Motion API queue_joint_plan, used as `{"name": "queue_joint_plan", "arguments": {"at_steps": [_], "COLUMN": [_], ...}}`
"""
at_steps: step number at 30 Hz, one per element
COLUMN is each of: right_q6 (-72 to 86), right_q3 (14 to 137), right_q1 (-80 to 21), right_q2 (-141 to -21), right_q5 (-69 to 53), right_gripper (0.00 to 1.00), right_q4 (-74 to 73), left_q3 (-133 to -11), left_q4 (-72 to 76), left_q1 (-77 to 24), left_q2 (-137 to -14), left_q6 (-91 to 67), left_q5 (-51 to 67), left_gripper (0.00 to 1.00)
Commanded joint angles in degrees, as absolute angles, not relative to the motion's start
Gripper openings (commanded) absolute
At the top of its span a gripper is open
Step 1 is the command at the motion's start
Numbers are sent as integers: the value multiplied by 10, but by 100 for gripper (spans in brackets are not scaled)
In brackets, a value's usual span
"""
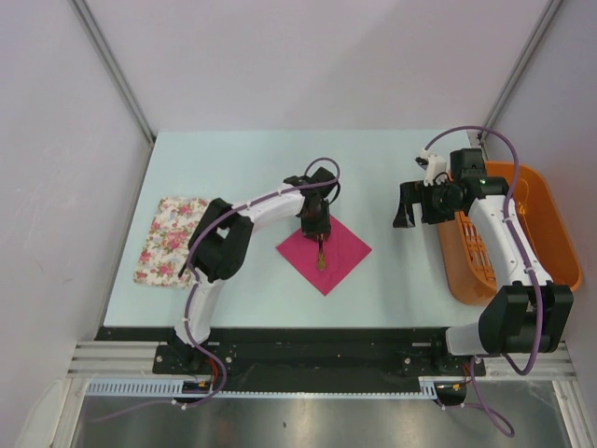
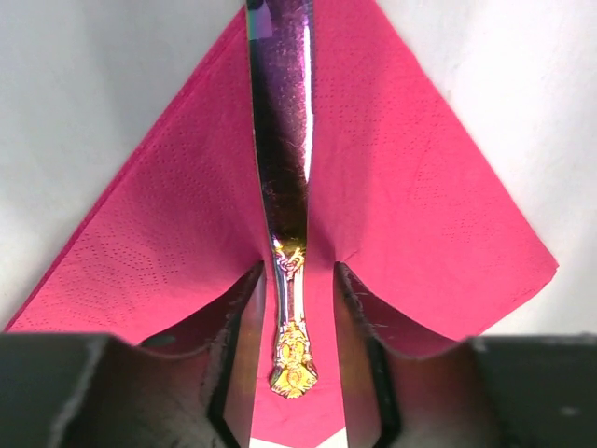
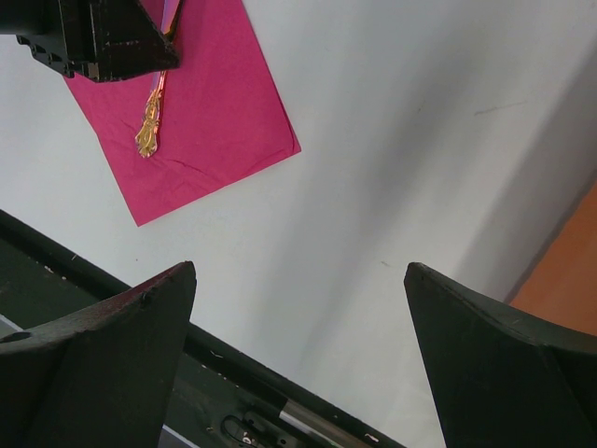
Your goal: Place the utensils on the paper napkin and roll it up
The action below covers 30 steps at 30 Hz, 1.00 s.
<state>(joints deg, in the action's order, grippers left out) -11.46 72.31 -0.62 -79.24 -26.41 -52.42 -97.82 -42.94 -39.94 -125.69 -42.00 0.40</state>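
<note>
Paper napkin (image 1: 347, 250) and a single utensil (image 1: 321, 254) lie together at the middle of the bench (image 1: 242, 168), a broad, smooth, pale blue-green slab that takes up most of the top view. At its right edge sits the orange tub (image 1: 548, 233), a rounded plastic bin with slotted walls. Near the left edge is the floral mat (image 1: 171, 241), a rectangle of rose-print cloth with softened corners, well apart from the napkin. The napkin is a thin magenta square turned corner-on so it reads as a diamond. Up close its paper (image 2: 420, 215) shows a fine embossed dot pattern and crisp straight edges. The left gripper (image 1: 315, 224) hangs low over the napkin's far half, and its jaws stand narrowly apart with the dark, blocky fingers (image 2: 238, 355) flanking the utensil, a sliver of pink showing on either side. The right gripper (image 1: 406, 207) hovers above bare bench just left of the tub, its black wedge-shaped jaws spread wide and holding nothing (image 3: 300, 280). Smallest is the utensil (image 2: 284, 168) — a slim, polished metal stick with an iridescent purple sheen that runs along the napkin's diagonal. It ends in an ornate, moulded gold handle tip pointing toward the near corner. From the right wrist that gold end (image 3: 149, 126) pokes out past the left gripper's body, resting on the pink sheet (image 3: 215, 103).
</note>
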Motion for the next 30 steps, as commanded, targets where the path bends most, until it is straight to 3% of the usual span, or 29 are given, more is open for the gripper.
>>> {"name": "queue_joint_plan", "arguments": {"at_steps": [1, 7, 9, 10, 12, 13, 15, 22, 30], "right_q6": [-121, -134, -134, -134, -134, -132, -130, -107, -99], "right_q3": [733, 749, 752, 755, 761, 768, 772, 801, 838], "right_q1": [-4, -4, -4, -4, -10, -21, -31, -86, -123], "right_q2": [-797, -807, -815, -818, -829, -840, -848, -896, -952], "right_q5": [-272, -280, -285, -285, -288, -288, -287, -287, -292], "right_gripper": [100, 100, 100, 100, 100, 100, 100, 100, 100], "right_q4": [-528, -531, -525, -522, -513, -508, -499, -466, -454], "left_q3": [-1002, -1044, -1042, -1037, -1007, -985, -956, -816, -724], "left_q4": [-433, -427, -412, -405, -381, -372, -372, -367, -438], "left_q1": [-395, -384, -372, -367, -344, -312, -287, -118, 96], "left_q2": [-1230, -1169, -1126, -1110, -1076, -1025, -979, -833, -832], "left_q6": [-408, -363, -335, -323, -285, -250, -228, -105, 125], "left_q5": [-29, -50, -59, -66, -67, -64, -55, 47, 157], "left_gripper": [43, 49, 58, 69, 75, 84, 87, 90, 75]}}
